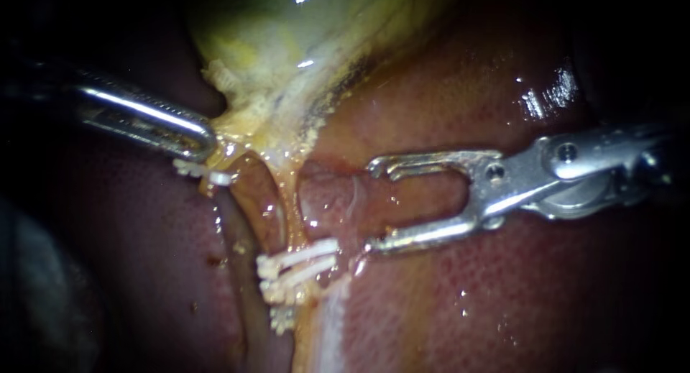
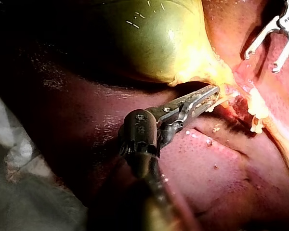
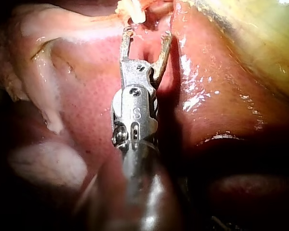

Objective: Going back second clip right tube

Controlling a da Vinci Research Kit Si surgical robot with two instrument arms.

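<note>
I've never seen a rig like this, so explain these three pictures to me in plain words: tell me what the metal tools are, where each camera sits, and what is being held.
This is a surgical robot working on a pig's liver and its yellow-green gallbladder. The endoscope view comes from a small camera close to the tissue. The two wrist views come from cameras riding on each arm. The left instrument, entering from the left, has its jaws shut on the gallbladder's lower edge. The right instrument holds nothing: its jaws stand open, just beside the white clips that pinch a thin tube.
</note>
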